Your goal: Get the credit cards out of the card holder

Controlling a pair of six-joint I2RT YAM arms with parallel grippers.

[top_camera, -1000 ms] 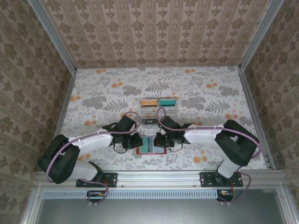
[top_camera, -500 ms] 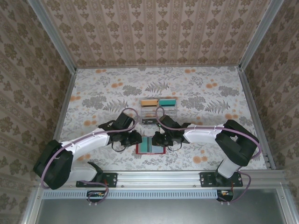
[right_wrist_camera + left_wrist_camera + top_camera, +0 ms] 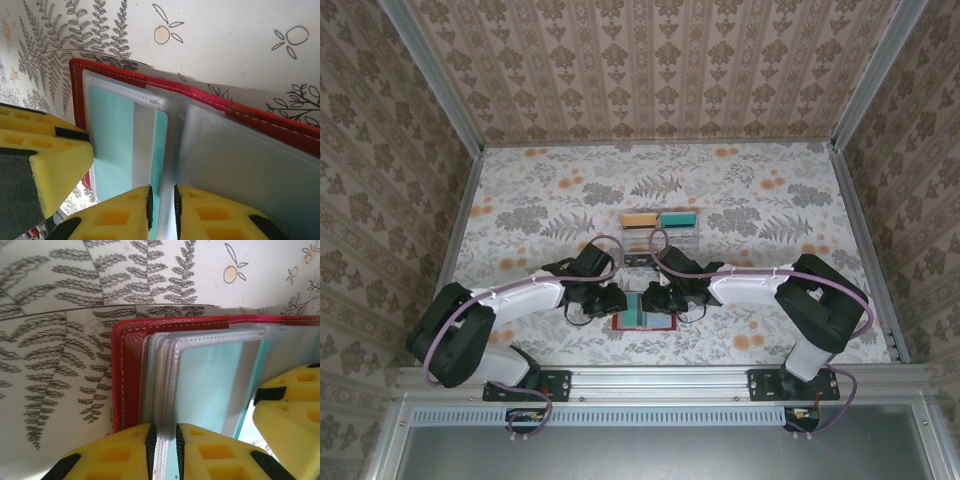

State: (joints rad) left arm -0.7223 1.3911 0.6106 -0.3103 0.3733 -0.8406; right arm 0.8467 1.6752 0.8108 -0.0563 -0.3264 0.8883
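So, your card holder (image 3: pixel 645 312) lies open on the table (image 3: pixel 750 200), low in the middle of the top view. Your left claw (image 3: pixel 164 437) is closing on its clear pages (image 3: pixel 162 365). Your right claw (image 3: pixel 162 197) is slightly open at a page. A teal card (image 3: pixel 112 135) sits inside its pocket. No card is out yet, so I think all the pulling is left.
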